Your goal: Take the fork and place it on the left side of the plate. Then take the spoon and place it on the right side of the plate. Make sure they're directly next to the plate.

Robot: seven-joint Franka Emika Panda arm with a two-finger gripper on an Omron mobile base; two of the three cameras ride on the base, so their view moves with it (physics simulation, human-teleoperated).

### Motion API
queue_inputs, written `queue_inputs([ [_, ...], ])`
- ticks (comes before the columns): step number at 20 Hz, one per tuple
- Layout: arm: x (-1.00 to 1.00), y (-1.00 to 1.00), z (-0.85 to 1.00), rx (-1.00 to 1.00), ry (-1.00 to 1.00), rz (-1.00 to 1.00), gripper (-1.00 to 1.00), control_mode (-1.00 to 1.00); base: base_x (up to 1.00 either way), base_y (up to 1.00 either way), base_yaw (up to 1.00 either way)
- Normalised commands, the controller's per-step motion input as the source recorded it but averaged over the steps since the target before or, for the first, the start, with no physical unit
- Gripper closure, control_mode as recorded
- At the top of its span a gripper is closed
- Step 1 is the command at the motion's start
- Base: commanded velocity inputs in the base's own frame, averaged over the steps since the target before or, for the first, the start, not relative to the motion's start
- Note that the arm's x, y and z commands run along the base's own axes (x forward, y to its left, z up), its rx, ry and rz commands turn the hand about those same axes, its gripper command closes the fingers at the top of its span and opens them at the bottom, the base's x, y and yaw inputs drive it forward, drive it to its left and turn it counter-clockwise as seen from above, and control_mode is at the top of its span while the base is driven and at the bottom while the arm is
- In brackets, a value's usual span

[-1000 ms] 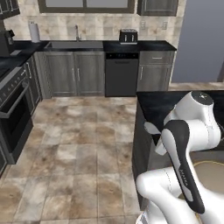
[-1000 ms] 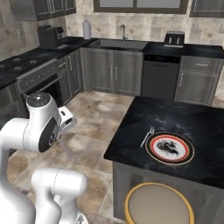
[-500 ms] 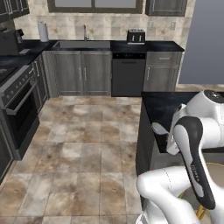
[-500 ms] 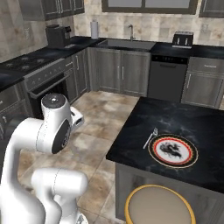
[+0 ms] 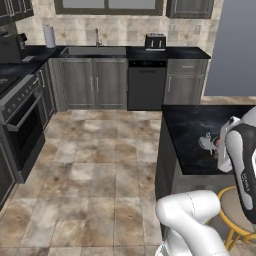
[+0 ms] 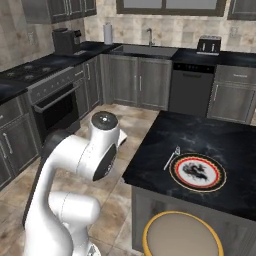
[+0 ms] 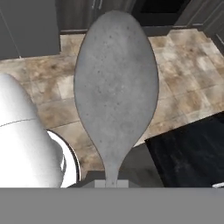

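The spoon (image 7: 116,83) is pinched at its handle by the tool, its oval bowl seen large in the hand view, above the tiled floor (image 7: 183,74). The plate (image 6: 197,172) lies on the dark surface (image 6: 225,140). The fork (image 6: 171,157) is placed just beside the plate, at 10 o'clock of it.

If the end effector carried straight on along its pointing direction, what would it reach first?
Probably the tiled floor beside the island counter; beyond the held spoon, nothing else sits in that line, though depth is uncertain.
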Motion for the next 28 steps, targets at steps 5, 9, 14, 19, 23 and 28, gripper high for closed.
queue_inputs([
  [5, 0.27, -0.76, 0.00, 0.00, 0.15, -0.18, 1.00, -1.00, 0.00, 0.00, 0.00],
  [9, 0.30, -0.84, -0.02, 0.00, 0.15, -0.21, 1.00, -1.00, 0.00, 0.00, 0.00],
  [14, 0.28, -0.92, -0.10, 0.00, 0.13, -0.20, 1.00, -1.00, 0.00, 0.00, 0.00],
  [19, 0.31, -0.91, -0.10, 0.00, 0.07, -0.17, 1.00, -1.00, 0.00, 0.00, 0.00],
  [23, 0.33, -0.83, -0.10, 0.00, 0.04, -0.17, 1.00, -1.00, 0.00, 0.00, 0.00],
  [28, 0.35, -0.74, -0.18, 0.00, 0.03, -0.18, 1.00, -1.00, 0.00, 0.00, 0.00],
])
